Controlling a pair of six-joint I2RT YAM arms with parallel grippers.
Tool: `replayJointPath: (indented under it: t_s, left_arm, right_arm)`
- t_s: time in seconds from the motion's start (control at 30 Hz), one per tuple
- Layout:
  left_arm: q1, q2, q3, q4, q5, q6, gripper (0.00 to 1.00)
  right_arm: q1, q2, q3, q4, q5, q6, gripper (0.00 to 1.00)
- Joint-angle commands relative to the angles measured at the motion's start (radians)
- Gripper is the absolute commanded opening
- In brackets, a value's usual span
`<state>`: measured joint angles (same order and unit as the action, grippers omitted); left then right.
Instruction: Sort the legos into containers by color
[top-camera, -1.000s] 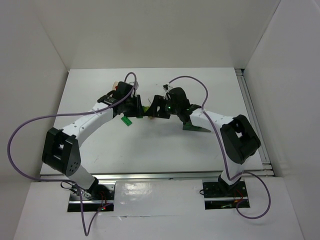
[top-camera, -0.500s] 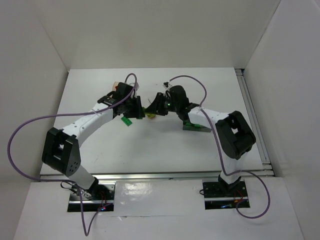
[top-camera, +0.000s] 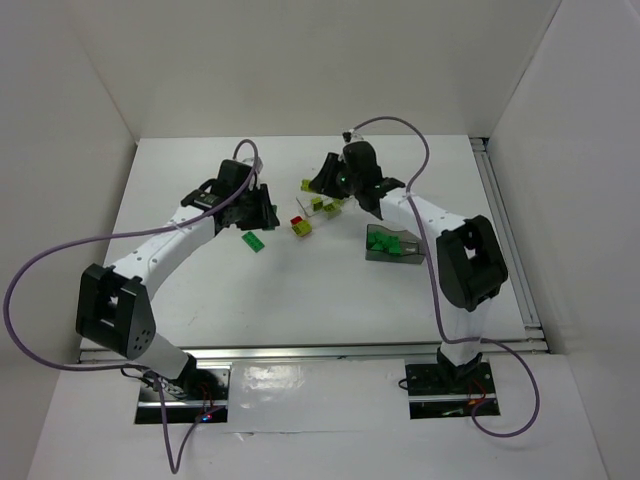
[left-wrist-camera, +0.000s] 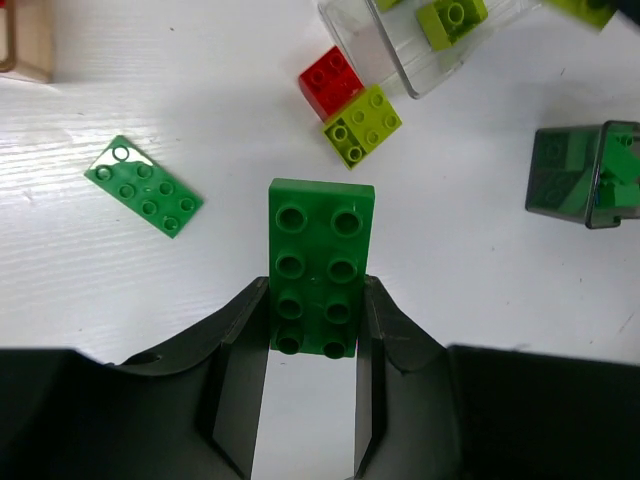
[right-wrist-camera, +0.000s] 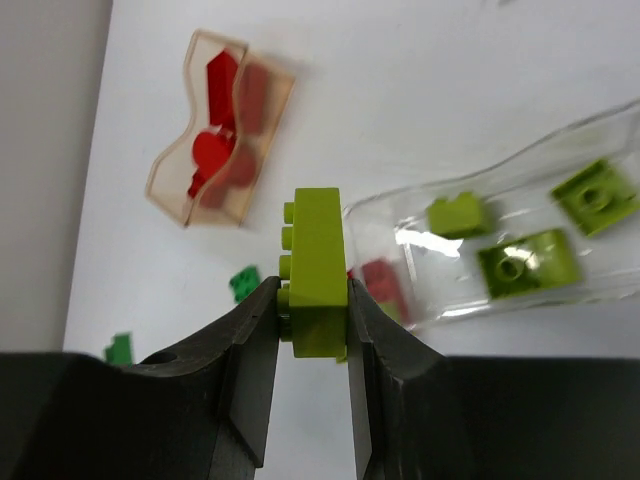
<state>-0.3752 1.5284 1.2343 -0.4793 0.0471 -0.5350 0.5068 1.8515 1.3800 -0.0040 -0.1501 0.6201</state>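
Left gripper pinches green lego; right gripper, raised, yellow-green lego.

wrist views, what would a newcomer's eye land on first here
Each claw grips a brick: the left claw a long dark green brick, the right claw a yellow-green brick on edge. Beyond the right one lie a clear tub with yellow-green bricks and an orange tub with red bricks.
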Motion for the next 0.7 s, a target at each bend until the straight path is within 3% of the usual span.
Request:
replayJointPath:
  t_s: [0.0, 0.13, 0.5, 0.53, 0.57, 0.63, 0.67]
  left_arm:
    - [0.012, -0.059, -0.006, -0.011, -0.030, -0.023, 0.00]
    - [0.021, -0.059, -0.006, -0.012, -0.039, -0.023, 0.00]
    - [0.030, -0.017, 0.022, -0.022, 0.002, -0.033, 0.00]
    - [0.030, -0.017, 0.022, -0.022, 0.002, -0.033, 0.00]
    - [0.030, -0.017, 0.031, -0.022, 0.002, -0.033, 0.00]
    - [0.019, -0.008, 0.042, -0.031, 0.002, -0.033, 0.00]
    - [0.009, -0.008, 0.056, -0.031, 0.002, -0.023, 0.00]
  right_arm:
    - [-0.048, 0.072, 0.105, -0.099, 0.080, -0.066, 0.23]
    - [-0.085, 0.149, 0.206, -0.151, 0.037, -0.101, 0.23]
    - [-0.085, 0.253, 0.264, -0.185, -0.089, -0.174, 0.32]
    - [-0.085, 0.268, 0.289, -0.223, -0.098, -0.174, 0.36]
    - [-0.085, 0.285, 0.345, -0.253, -0.089, -0.183, 0.60]
    - [-0.085, 0.299, 0.378, -0.324, -0.050, -0.194, 0.74]
    - [-0.085, 0.299, 0.378, -0.324, 0.008, -0.194, 0.87]
